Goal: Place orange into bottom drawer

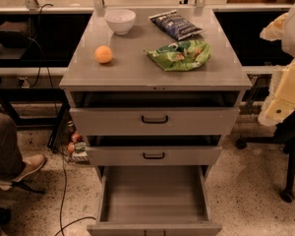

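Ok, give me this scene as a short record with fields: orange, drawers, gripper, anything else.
orange: on the cabinet top, left side, untouched
bottom drawer: pulled out, grey floor showing
upper drawers: both slightly open
gripper: right edge of view, beside the cabinet, far from the orange
also on top: white bowl, blue bag, green bag
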`<state>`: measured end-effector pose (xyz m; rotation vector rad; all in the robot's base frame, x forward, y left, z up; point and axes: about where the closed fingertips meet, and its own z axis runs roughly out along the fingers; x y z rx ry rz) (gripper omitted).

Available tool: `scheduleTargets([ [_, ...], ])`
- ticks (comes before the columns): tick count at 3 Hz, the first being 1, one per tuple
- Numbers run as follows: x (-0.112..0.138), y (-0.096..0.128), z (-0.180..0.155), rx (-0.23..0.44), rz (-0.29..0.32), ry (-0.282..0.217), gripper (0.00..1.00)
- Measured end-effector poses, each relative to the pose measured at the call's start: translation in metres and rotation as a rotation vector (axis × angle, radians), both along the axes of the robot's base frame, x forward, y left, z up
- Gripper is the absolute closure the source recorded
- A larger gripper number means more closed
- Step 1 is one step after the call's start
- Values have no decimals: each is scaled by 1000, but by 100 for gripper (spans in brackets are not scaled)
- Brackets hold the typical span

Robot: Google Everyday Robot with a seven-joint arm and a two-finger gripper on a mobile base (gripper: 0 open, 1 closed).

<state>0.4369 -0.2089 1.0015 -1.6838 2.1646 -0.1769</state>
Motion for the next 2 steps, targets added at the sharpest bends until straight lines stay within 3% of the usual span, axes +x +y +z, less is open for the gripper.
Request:
scheduleTargets([
  [1,0,0,0,0,0,0,0],
  [2,13,3,-7,64,-2,-10,0],
])
